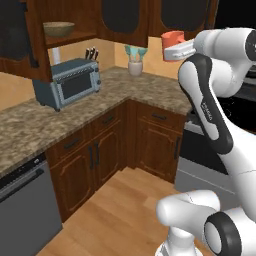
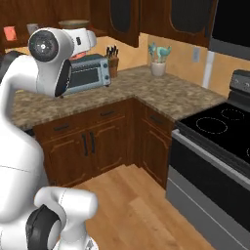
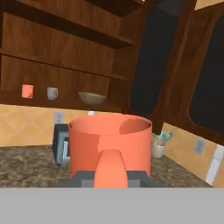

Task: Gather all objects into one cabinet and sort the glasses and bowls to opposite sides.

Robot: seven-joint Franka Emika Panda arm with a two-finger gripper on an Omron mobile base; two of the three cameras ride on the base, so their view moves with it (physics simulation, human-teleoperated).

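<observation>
Jaws were clamped on the coral cup [image 3: 110,142], carried high, well off the surface [image 1: 75,105]. Cabinet shelf [image 3: 57,101] already held a second coral cup [image 3: 27,91] at its far end, a grey mug [image 3: 52,92] and the bowl [image 3: 92,98] beside the open door [image 3: 153,65]. Risks: clipping that door frame, or knocking the bowl while placing.

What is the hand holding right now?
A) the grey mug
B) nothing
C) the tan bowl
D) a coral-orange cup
D: the hand is shut on a coral-orange cup, while the grey mug and tan bowl sit on the cabinet shelf.
</observation>
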